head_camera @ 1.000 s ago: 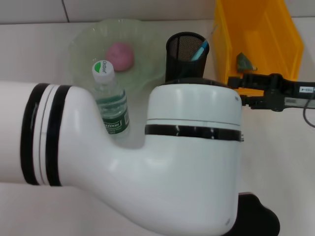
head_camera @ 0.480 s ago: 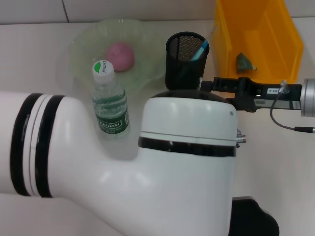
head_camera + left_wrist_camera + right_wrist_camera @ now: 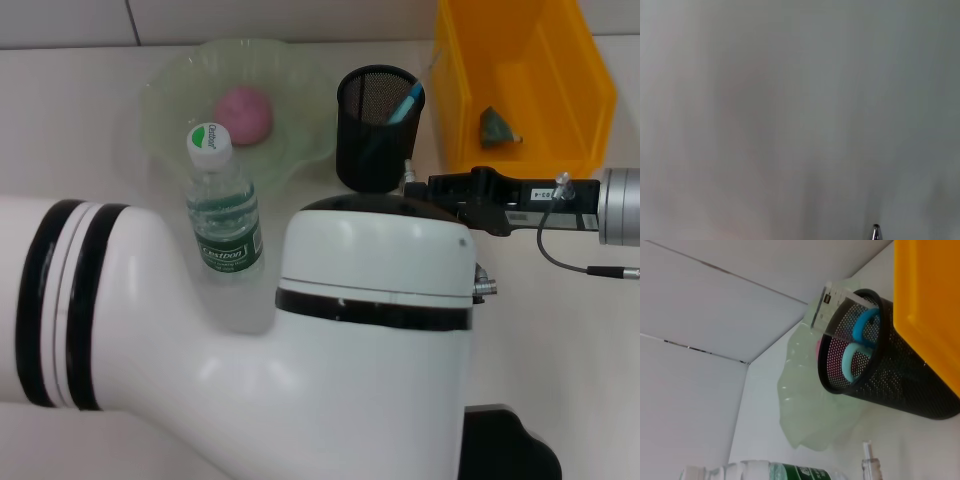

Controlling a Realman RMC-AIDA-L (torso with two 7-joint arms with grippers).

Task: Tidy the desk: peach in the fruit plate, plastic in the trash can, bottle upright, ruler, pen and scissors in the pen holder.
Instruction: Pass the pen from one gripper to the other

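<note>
The right gripper (image 3: 425, 186) is being held just beside the black mesh pen holder (image 3: 378, 128); whether it is open cannot be told. Behind it the yellow trash can (image 3: 520, 80) is holding plastic (image 3: 497, 126). Farther across the pale table (image 3: 90, 120), the peach (image 3: 245, 112) is lying in the fruit plate (image 3: 170, 90), with the bottle (image 3: 224, 205) standing upright nearby. Blue scissors (image 3: 860, 345) and a ruler (image 3: 832, 307) are sitting inside the holder.

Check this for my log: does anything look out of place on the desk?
Nothing stands out. The bottle stands upright, the peach lies in the fruit plate, scissors and ruler sit in the pen holder.
</note>
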